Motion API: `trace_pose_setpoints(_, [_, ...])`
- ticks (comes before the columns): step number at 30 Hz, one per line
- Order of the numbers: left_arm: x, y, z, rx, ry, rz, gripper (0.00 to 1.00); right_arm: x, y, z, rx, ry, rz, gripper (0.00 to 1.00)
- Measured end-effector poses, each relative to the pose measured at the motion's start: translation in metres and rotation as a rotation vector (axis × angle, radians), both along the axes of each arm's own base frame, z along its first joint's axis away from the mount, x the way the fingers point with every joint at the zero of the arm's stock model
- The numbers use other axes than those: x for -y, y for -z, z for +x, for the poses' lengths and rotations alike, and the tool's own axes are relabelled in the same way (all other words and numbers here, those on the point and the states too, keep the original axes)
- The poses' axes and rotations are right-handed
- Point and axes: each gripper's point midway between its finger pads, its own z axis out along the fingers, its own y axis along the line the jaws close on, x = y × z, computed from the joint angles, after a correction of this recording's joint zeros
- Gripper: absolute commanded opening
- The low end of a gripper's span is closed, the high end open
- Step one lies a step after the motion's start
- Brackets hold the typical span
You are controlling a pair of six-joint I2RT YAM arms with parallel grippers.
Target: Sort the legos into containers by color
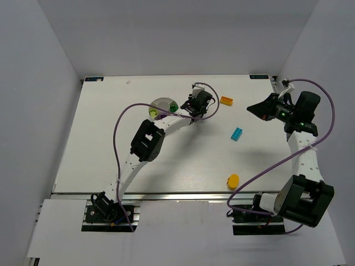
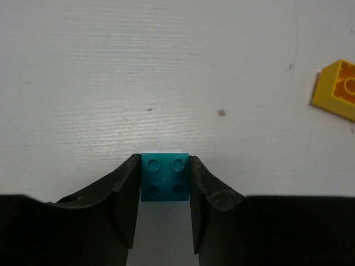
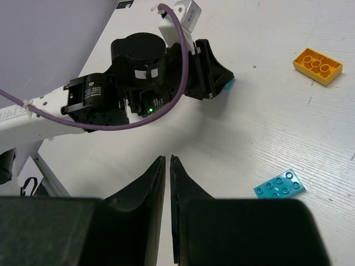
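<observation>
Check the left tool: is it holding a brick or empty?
The left tool is shut on a teal brick; in the wrist view both fingers press its sides.

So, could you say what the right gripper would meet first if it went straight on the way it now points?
Probably the left arm's wrist, which lies ahead of the right gripper; the orange brick and cyan brick sit off to one side. Depth is unclear.

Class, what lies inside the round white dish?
A lime brick and a green brick show in the dish. The left arm covers its near side, hiding anything there.
</observation>
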Motion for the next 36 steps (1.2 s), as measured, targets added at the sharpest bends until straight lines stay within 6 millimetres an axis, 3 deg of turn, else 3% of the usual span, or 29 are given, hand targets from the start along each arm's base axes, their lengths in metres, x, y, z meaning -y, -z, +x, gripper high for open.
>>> trace_pose_setpoints(5, [-0.004, -0.008, -0.019, -0.007, 0.112, 0.044, 0.11, 0.0, 0.003, -0.001, -0.006, -0.007, 0.007, 0.13])
trace_pose_setpoints(8, [-0.015, -0.031, -0.04, -0.001, 0.18, 0.052, 0.08, -0.001, 0.004, -0.001, -0.007, -0.015, 0.01, 0.12])
trace_pose_setpoints(10, [-0.02, -0.063, -0.054, 0.03, 0.225, 0.021, 0.07, -0.001, 0.004, -0.001, -0.009, -0.016, 0.011, 0.12])
trace_pose_setpoints(16, [-0.034, -0.19, -0.08, 0.241, 0.318, -0.112, 0.06, -0.002, 0.006, -0.001, -0.013, -0.026, 0.016, 0.11])
trace_pose_setpoints(18, [-0.046, -0.22, -0.086, 0.299, 0.315, -0.133, 0.06, -0.003, 0.007, -0.001, -0.016, -0.032, 0.018, 0.11])
trace_pose_setpoints(20, [-0.057, -0.234, -0.09, 0.326, 0.301, -0.136, 0.05, -0.004, 0.01, 0.0, -0.022, -0.041, 0.02, 0.1])
trace_pose_setpoints(22, [-0.071, -0.236, -0.088, 0.326, 0.274, -0.127, 0.05, -0.008, 0.015, 0.0, -0.029, -0.064, 0.018, 0.09])
trace_pose_setpoints(24, [-0.087, -0.225, -0.081, 0.299, 0.241, -0.103, 0.04, -0.014, 0.022, 0.0, -0.045, -0.09, 0.016, 0.09])
trace_pose_setpoints(30, [-0.144, -0.175, -0.068, 0.161, 0.132, -0.008, 0.02, -0.031, 0.044, -0.003, -0.1, -0.148, -0.003, 0.09])
trace_pose_setpoints(36, [-0.166, -0.158, -0.066, 0.113, 0.092, 0.014, 0.02, -0.036, 0.048, 0.0, -0.094, -0.161, -0.029, 0.1])
